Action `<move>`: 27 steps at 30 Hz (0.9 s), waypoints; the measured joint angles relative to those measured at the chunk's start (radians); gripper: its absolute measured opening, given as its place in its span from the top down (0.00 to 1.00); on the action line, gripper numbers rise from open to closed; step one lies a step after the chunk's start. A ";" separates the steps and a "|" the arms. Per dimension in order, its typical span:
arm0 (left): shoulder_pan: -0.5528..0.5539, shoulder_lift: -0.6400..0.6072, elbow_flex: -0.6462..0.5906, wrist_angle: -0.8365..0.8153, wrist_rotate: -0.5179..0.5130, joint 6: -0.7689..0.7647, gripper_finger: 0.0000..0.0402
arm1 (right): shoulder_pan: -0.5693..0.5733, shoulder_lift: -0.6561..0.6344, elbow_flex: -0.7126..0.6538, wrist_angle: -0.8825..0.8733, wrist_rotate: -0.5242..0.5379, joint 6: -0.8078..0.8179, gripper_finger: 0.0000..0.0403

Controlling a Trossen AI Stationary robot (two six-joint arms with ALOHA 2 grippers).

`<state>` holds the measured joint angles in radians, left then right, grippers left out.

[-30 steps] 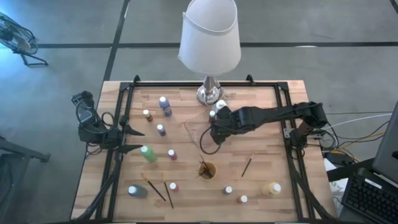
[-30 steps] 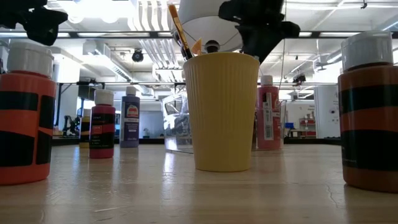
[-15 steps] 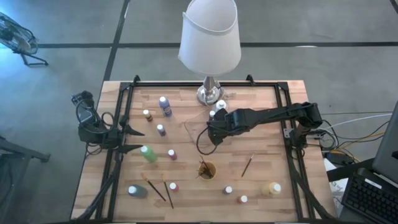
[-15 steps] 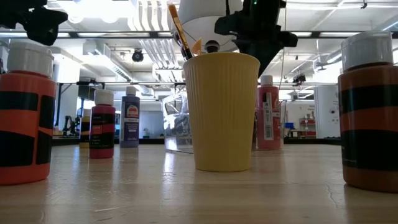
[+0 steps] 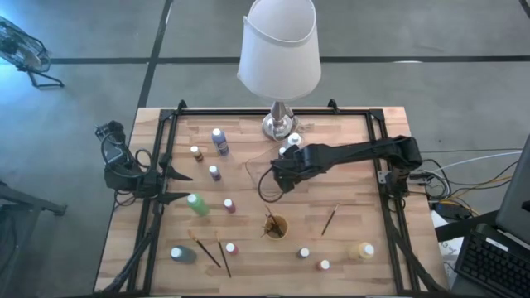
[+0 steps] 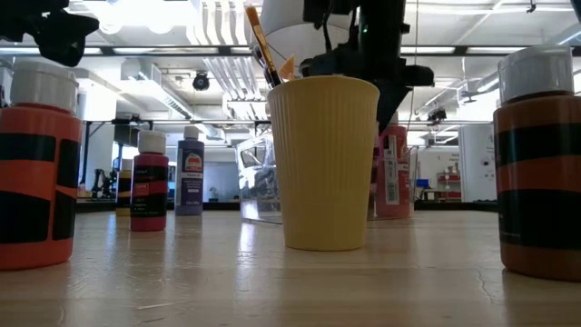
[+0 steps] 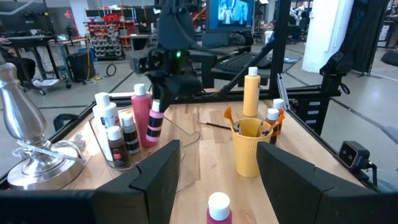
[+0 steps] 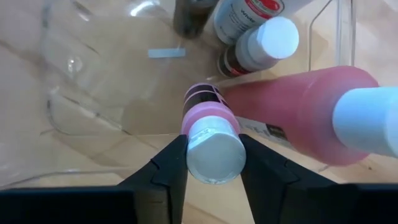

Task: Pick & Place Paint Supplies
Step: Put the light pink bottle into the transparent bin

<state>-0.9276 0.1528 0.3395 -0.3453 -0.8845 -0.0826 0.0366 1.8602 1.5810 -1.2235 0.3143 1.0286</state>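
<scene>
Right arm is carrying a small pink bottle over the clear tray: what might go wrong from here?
The right pincer grips the small pink bottle only around its cap, so it might slip or swing. The tall pink bottle and other bottles already crowd that end of the clear tray; lowering close by may knock them over. The left pincer waits at the table's left edge.

pink bottle | white cap, upright, held | over tray, beside 1 larger pink bottle

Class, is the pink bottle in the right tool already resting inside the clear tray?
Not yet: the right tool grips the pink bottle upright over the clear tray.
</scene>
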 joint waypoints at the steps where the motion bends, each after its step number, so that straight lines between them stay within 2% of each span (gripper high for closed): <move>1: 0.000 0.000 0.000 0.000 0.000 0.000 0.46 | -0.002 0.003 -0.001 0.002 0.000 0.000 0.71; 27: 0.000 0.000 0.000 0.000 0.000 0.000 0.46 | -0.054 -0.001 -0.129 0.090 -0.087 -0.038 0.69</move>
<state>-0.9276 0.1530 0.3393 -0.3454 -0.8841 -0.0826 -0.0176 1.8587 1.4517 -1.1336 0.2270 0.9911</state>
